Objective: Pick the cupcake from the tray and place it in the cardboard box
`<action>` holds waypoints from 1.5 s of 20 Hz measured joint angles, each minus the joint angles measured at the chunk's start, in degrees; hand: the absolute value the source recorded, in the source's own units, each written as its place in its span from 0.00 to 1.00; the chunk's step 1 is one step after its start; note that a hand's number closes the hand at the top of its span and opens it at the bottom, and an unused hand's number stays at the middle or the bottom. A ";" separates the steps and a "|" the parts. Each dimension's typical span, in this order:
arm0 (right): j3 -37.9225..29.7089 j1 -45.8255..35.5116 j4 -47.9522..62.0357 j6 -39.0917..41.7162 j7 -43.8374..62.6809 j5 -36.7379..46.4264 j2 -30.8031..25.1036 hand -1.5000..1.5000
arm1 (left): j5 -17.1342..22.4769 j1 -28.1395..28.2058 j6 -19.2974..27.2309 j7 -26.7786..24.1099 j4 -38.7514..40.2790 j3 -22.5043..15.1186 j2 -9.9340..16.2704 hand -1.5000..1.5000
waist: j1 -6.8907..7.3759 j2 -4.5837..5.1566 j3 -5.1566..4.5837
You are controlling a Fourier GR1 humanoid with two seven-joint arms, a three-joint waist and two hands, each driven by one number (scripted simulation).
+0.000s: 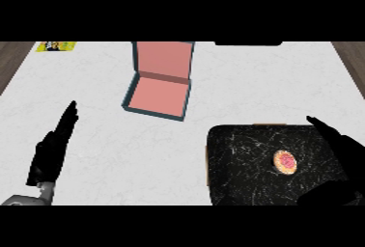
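A small cupcake [285,162] with pink top and tan rim sits on the black speckled tray [242,159] at the lower right of the counter. My right hand [343,149] hovers over the tray's right edge, fingers straight and pointing up-left, a short way right of the cupcake and holding nothing. The cardboard box [158,94] lies open at the upper middle, pink inside with a dark teal rim, its lid standing up behind it. My left hand [51,150] rests open at the lower left, fingers pointing up, far from both.
A yellow packet [55,46] lies at the counter's far left corner. A dark object [248,44] shows at the far edge, upper right. Wooden strips border the white marbled counter on both sides.
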 measured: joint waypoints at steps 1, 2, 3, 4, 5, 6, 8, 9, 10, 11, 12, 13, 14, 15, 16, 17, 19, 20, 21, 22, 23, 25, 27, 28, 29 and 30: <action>0.11 0.11 -0.07 0.39 0.87 0.84 0.97 0.00 | -0.22 0.79 -0.11 0.67 -1.53 0.18 0.01 0.50 | -0.01 -0.01 0.01; -0.61 -0.34 0.31 1.37 1.48 0.84 1.43 0.00 | -0.99 1.50 0.24 1.55 -2.82 -0.18 -0.39 0.50 | -0.02 -0.02 0.04; -0.15 -0.91 0.40 1.88 2.69 1.93 2.57 0.00 | -1.24 1.59 0.01 1.11 -2.24 0.17 -0.77 0.50 | -0.06 -0.03 0.04; -0.20 -1.24 0.14 2.59 3.66 2.62 3.49 0.00 | -1.39 1.76 -0.47 0.74 -1.90 0.80 -0.87 0.50 | -0.10 -0.02 0.04; 0.08 -2.04 1.27 3.03 4.04 3.52 4.76 0.00 | -1.69 1.48 -0.75 0.11 -1.08 1.02 -1.41 0.50 | -0.10 -0.02 0.03; 0.60 -1.74 1.72 3.20 4.30 4.55 5.60 0.00 | -1.90 0.80 -0.97 1.17 -1.13 1.25 -1.49 0.50 | -0.15 -0.01 0.03; -0.02 -2.26 2.44 4.64 5.04 5.39 7.00 0.00 | -2.34 0.50 -1.69 0.92 -0.56 2.03 -2.07 0.50 | -0.21 -0.02 0.05; 0.15 -1.64 2.84 4.79 5.01 6.48 7.78 0.00 | -2.54 0.45 -2.02 1.29 -0.65 2.39 -2.16 0.50 | -0.24 -0.02 0.05; -0.38 -0.63 2.64 5.26 4.78 6.82 7.94 0.00 | -3.05 0.72 -2.13 0.93 -0.55 2.39 -2.66 0.50 | -0.30 -0.03 0.06; -0.83 0.67 2.29 5.53 4.36 7.40 8.18 0.00 | -3.48 0.27 -2.14 1.27 -0.53 2.56 -3.19 0.50 | -0.38 -0.03 0.06; -0.49 1.14 2.57 5.55 4.25 8.55 9.19 0.00 | -3.47 1.53 -2.71 0.84 -1.33 2.87 -3.05 0.50 | -0.34 -0.05 0.06; -0.43 1.15 2.50 6.01 4.62 9.47 10.17 0.00 | -3.64 2.12 -3.05 0.83 -1.98 3.20 -3.26 0.50 | -0.31 -0.05 0.07; -1.16 1.19 2.96 6.72 4.30 10.00 10.82 0.00 | -4.09 2.37 -3.27 0.81 -2.04 3.43 -3.76 0.50 | -0.30 -0.05 0.07; -1.55 1.37 3.59 7.21 3.85 10.79 11.73 0.00 | -4.47 2.51 -3.62 0.91 -2.20 3.82 -4.02 0.50 | -0.31 -0.05 0.06; -2.49 2.06 2.58 8.10 3.83 10.65 11.75 0.00 | -4.87 2.97 -3.74 1.49 -3.15 4.01 -4.22 0.50 | -0.33 -0.04 0.08; -3.03 2.10 2.56 8.78 3.76 11.12 12.37 0.00 | -5.43 3.57 -3.86 0.91 -3.05 4.17 -4.69 0.50 | -0.33 -0.06 0.08; -3.19 2.60 3.22 9.28 3.07 12.90 14.08 0.00 | -5.44 3.68 -5.07 1.49 -3.95 5.22 -4.61 0.50 | -0.32 -0.06 0.06; -3.48 2.82 3.17 9.68 2.88 13.60 14.91 0.00 | -5.69 3.40 -5.44 2.43 -4.38 5.64 -4.81 0.50 | -0.33 -0.05 0.07; -3.23 3.10 3.48 9.75 2.51 14.76 15.88 0.00 | -6.31 2.69 -5.40 2.68 -3.91 5.69 -5.45 0.50 | -0.36 -0.05 0.07; -3.48 2.73 3.65 10.23 2.67 15.38 16.85 0.00 | -6.90 3.05 -5.39 2.14 -3.71 5.76 -6.09 0.50 | -0.35 -0.04 0.08; -3.69 2.82 4.37 10.34 2.10 16.33 17.69 0.00 | -6.96 3.30 -5.99 1.69 -3.53 6.45 -6.05 0.50 | -0.33 -0.04 0.07; -4.76 2.24 6.01 11.05 1.04 17.28 18.78 0.00 | -8.02 2.38 -5.98 2.28 -3.37 6.48 -7.07 0.50 | -0.34 -0.03 0.06; -5.35 2.37 6.11 12.07 0.93 18.57 20.27 0.00 | -8.59 2.06 -6.61 1.94 -2.60 7.34 -7.73 0.50 | -0.35 -0.03 0.07; -5.80 2.95 6.22 12.35 0.12 19.16 20.81 0.00 | -8.67 1.78 -7.18 1.76 -2.10 8.02 -7.83 0.50 | -0.37 -0.03 0.07; -6.03 2.86 6.48 12.57 -0.03 19.90 21.77 0.00 | -9.18 2.03 -7.21 2.02 -2.37 8.06 -8.36 0.50 | -0.36 -0.03 0.07; -6.72 2.50 7.78 12.59 -1.02 20.31 22.38 0.00 | -9.40 2.37 -7.68 2.11 -2.82 8.37 -8.30 0.50 | -0.33 -0.04 0.07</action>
